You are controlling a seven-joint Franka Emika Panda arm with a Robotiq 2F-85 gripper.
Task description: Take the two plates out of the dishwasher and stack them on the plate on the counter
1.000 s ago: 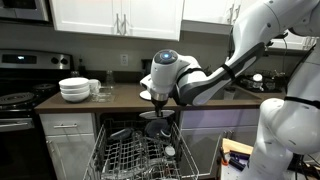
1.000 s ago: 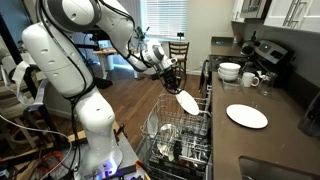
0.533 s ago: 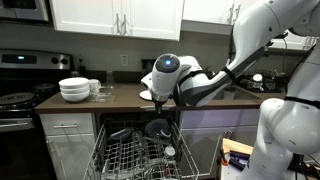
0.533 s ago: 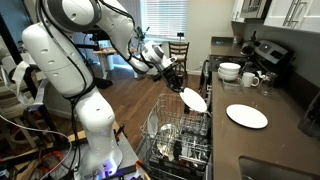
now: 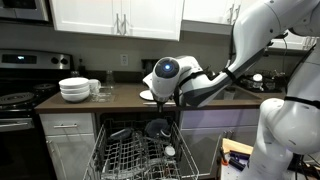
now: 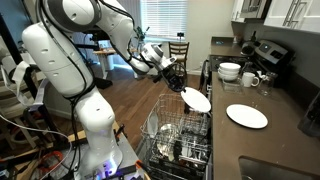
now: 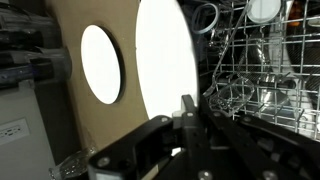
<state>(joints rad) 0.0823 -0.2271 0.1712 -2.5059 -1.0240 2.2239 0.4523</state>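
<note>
My gripper [image 6: 180, 88] is shut on the rim of a white plate [image 6: 195, 99], which hangs tilted above the dishwasher's wire rack [image 6: 178, 135], level with the counter edge. In the wrist view the held plate [image 7: 165, 60] fills the middle, pinched between the dark fingers [image 7: 187, 112]. Another white plate [image 6: 246, 116] lies flat on the brown counter [image 6: 285, 135]; the wrist view shows it as a pale oval [image 7: 100, 62]. The dishwasher's rack [image 5: 135, 155] is pulled out, with a dark round dish [image 5: 157, 128] standing in it. The arm hides only part of the held plate in that exterior view.
A stack of white bowls [image 5: 74, 90] and a mug stand on the counter near the black stove [image 5: 20, 100]. The robot's white base [image 6: 95, 130] stands beside the open dishwasher door. A wooden chair [image 6: 178, 50] is farther back.
The gripper has lifted the white plate up out of the rack and a little toward the counter; over the last second it has moved a few centimetres.
</note>
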